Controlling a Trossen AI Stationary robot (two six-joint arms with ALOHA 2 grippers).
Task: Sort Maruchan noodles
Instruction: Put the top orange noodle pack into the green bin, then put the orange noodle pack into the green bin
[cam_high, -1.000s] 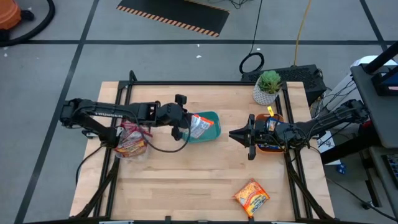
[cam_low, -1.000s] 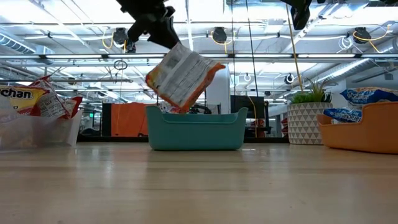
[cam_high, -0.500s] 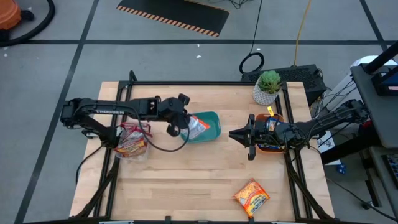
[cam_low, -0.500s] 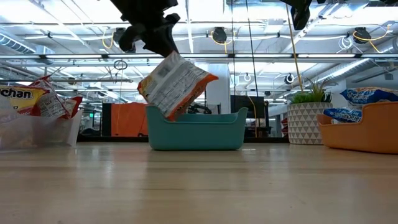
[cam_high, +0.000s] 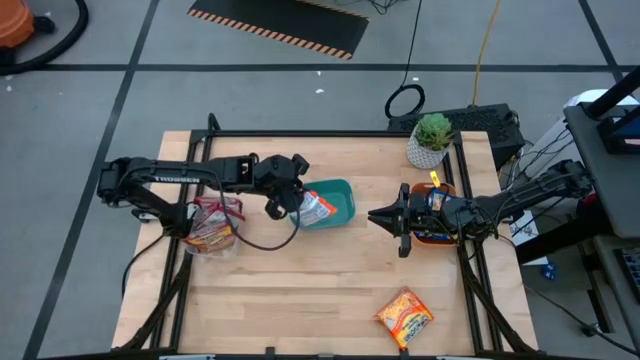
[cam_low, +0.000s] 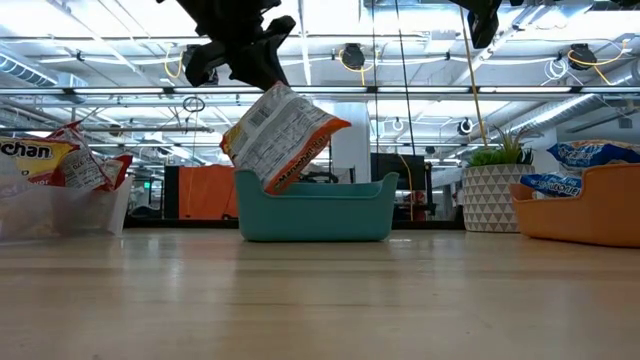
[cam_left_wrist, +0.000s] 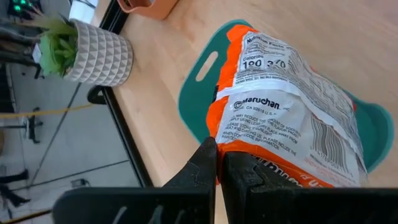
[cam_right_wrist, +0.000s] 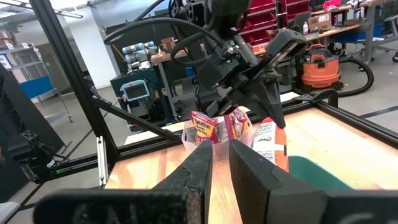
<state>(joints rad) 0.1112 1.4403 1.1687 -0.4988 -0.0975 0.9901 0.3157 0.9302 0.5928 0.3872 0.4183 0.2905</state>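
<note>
Orange Maruchan noodle packet (cam_low: 277, 136): hanging tilted over the teal bin (cam_low: 314, 208)
Left gripper (cam_high: 297, 196): jaws pinched tight on the packet's edge
Right gripper (cam_high: 374, 216): nearly closed, empty, beside the orange tray (cam_high: 436, 238)

"Maruchan" (also "Calories 190") on orange packet (cam_left_wrist: 280, 112)

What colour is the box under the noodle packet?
The box is teal, clearest in the low view.

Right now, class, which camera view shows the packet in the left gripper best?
The left wrist view: the packet fills it, label readable, above the bin. Low view shows it hanging tilted; high view, small; right wrist, an edge.
</note>
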